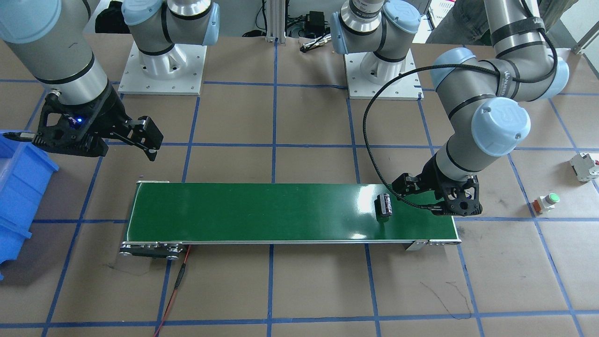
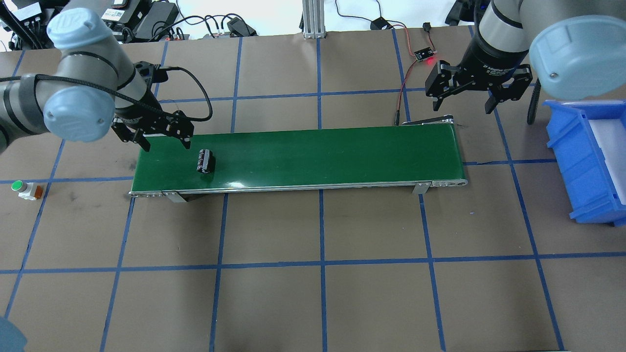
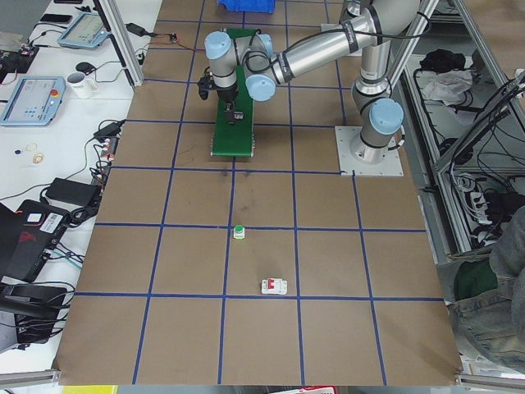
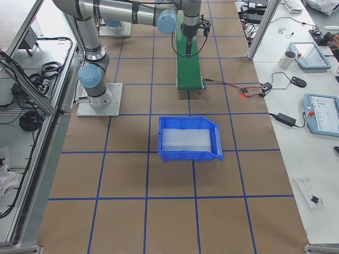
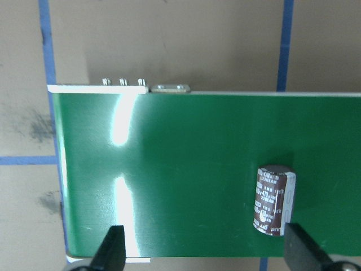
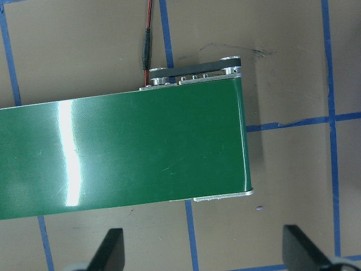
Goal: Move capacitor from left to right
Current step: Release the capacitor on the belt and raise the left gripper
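Lying on its side, the capacitor (image 2: 205, 161) rests on the green conveyor belt (image 2: 318, 151). It is near the belt's left end in the overhead view and toward the right end in the front-facing view. Neither claw holds it.

The left claw (image 2: 166, 142) hangs over the belt's left end, at the belt's upper edge in the overhead frame. Its jaws are spread wide and empty. In the left wrist view, both fingers (image 5: 113, 251) show at the bottom edge of the frame. The capacitor sits at lower right, just beside the right-hand fingertip; contact cannot be judged.

The right claw (image 2: 462, 106) hangs at upper right of the overhead frame, just above the belt's right end. Its jaws are also spread wide and empty. The right wrist view shows the belt's end across the middle of the frame.

A blue bin (image 2: 582, 161) stands on the desk (image 2: 318, 293) at the right edge of the overhead frame, apart from the belt. A green-capped button (image 2: 24, 188) sits at the left edge. A white boxy part (image 1: 585, 167) lies at the right edge of the front-facing frame.
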